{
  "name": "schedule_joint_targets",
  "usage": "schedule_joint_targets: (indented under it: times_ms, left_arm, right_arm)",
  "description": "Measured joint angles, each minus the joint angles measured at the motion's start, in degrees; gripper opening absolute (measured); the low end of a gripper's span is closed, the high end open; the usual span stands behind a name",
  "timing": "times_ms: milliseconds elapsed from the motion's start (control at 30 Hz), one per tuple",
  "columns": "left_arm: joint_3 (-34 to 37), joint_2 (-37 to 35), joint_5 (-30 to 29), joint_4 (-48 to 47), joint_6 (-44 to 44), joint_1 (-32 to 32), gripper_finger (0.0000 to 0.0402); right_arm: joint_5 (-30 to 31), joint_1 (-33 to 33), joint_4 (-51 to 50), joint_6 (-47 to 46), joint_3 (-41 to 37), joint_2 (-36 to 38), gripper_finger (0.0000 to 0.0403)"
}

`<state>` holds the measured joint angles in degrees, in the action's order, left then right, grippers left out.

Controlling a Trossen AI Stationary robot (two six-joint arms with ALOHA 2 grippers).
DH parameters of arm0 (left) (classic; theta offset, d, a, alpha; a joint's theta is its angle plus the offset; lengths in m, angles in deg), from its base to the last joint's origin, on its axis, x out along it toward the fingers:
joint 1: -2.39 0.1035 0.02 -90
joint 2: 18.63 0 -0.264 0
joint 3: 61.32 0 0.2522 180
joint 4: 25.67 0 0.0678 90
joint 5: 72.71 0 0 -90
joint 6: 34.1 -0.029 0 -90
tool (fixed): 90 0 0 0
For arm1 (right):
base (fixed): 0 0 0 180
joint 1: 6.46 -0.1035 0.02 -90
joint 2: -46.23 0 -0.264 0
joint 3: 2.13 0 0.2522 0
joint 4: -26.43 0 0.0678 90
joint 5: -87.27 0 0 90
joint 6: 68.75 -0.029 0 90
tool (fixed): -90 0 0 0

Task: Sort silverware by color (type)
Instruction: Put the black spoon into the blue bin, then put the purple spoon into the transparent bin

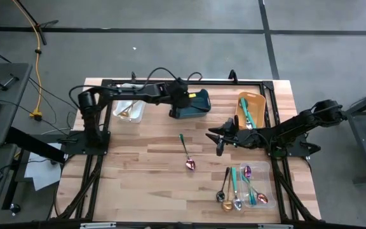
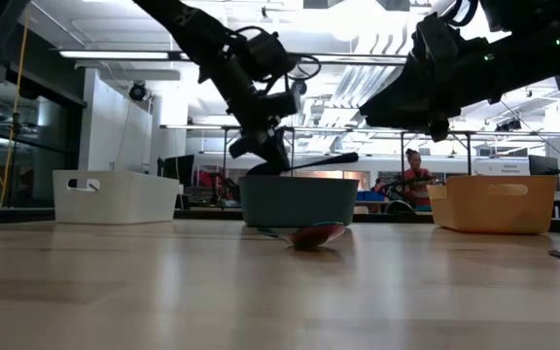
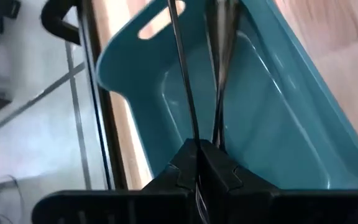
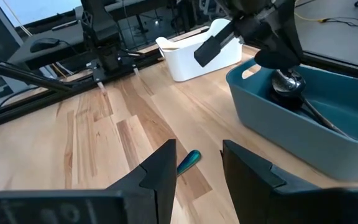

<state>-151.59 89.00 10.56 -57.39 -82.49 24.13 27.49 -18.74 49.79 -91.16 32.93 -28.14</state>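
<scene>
Beside the teal bin [image 1: 196,105] stands a white bin [image 1: 131,111].

The left hand [image 3: 199,163] hides the utensil ends it clamps, and the teal bin [image 3: 278,112] runs past the frame edge.

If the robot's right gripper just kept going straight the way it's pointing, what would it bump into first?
Probably the teal-handled spoon lying on the table just ahead of the open right gripper. If it passes above that, the teal bin stands close beside its line; depth is hard to judge.
</scene>
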Motion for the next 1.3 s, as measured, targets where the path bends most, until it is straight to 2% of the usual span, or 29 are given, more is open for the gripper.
schedule_joint_targets:
  times_ms: [233, 400, 600, 833, 1000, 1067, 1200, 1300]
  left_arm:
    - [0.00, 0.42, 0.04, 0.24, -7.13, 0.25, 0.0000]
    - [0.00, 0.42, 0.06, 1.09, -7.09, 0.33, 0.0007]
    - [0.00, 0.42, -0.44, 1.08, -6.35, -0.38, 0.0035]
    - [0.00, 0.42, -8.57, 0.95, -6.32, -1.91, 0.0091]
    - [0.04, -1.53, -17.07, 0.04, -4.68, -3.99, 0.0130]
    - [0.02, -3.72, -14.88, -2.71, 1.00, -4.75, 0.0140]
    - [0.02, -7.81, -3.03, -9.82, 14.00, -6.59, 0.0148]
    - [-0.05, -9.19, -0.61, -13.88, 18.15, -9.99, 0.0146]
  right_arm:
    - [0.00, 0.00, 0.33, -0.02, 0.00, 0.02, 0.0124]
    - [0.00, 0.00, 0.37, -0.85, 0.00, 0.02, 0.0124]
    - [0.00, 0.00, 0.37, -0.87, 0.00, 0.02, 0.0124]
    - [0.00, 0.00, 0.33, -0.66, 0.00, 0.02, 0.0124]
    - [0.00, 0.00, 0.33, -0.66, 0.00, 0.02, 0.0124]
    - [0.00, 0.00, 0.35, -0.64, 0.00, 0.02, 0.0124]
    - [0.00, 0.00, 0.38, 0.35, 0.00, 0.02, 0.0124]
    - [0.00, 0.00, 0.62, 0.89, 0.00, 0.02, 0.0124]
